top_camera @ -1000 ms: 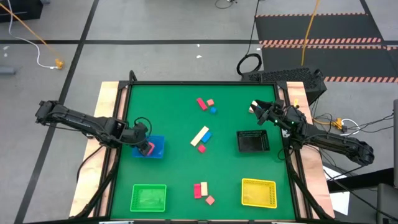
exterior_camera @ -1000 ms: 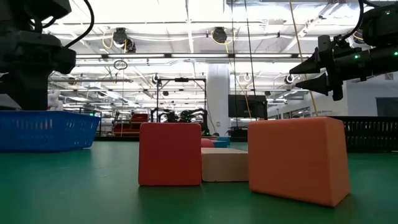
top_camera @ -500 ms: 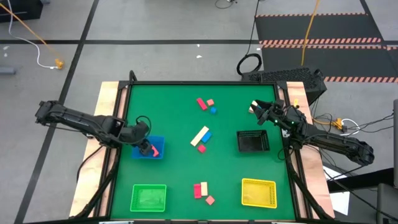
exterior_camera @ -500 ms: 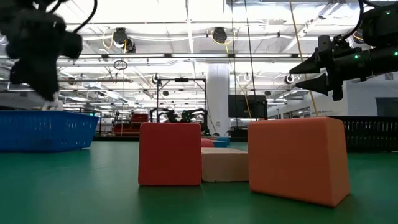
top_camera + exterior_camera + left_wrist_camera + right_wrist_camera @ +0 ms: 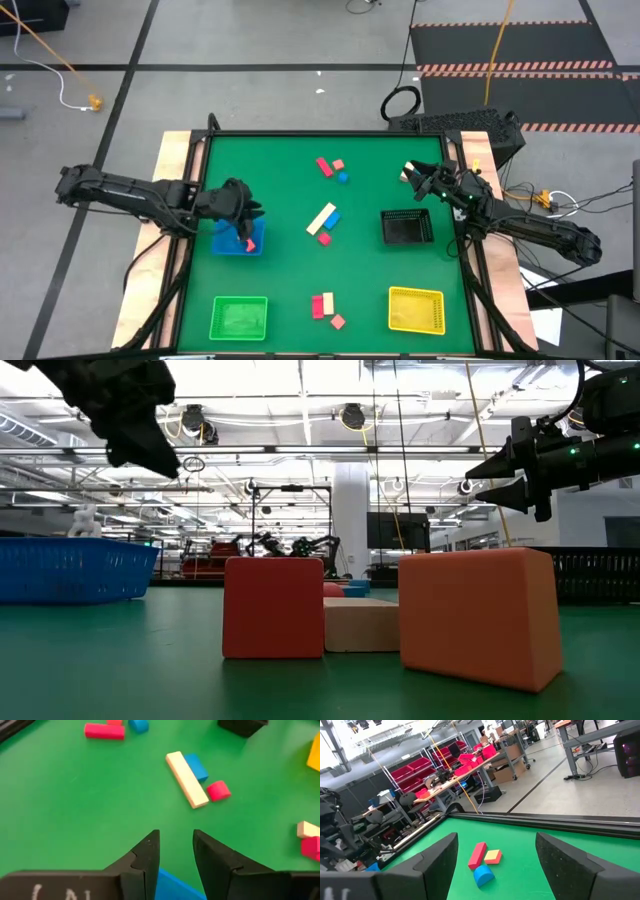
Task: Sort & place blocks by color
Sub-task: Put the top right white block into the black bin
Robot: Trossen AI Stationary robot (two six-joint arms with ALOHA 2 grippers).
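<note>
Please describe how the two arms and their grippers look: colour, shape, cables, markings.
Both arms are dark and jointed. The left gripper has two black, wedge-shaped fingers and faint pale lettering on its body. The right gripper has similar black fingers. Small green lights show near the right wrist.

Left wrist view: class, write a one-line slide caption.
Left gripper, fingers empty, above blue tray, facing cream bar and blue block.

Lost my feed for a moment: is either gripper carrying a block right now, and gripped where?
Neither. The left gripper, above the blue tray, has nothing between its fingers. The right gripper is open and empty near the table's right edge.
</note>
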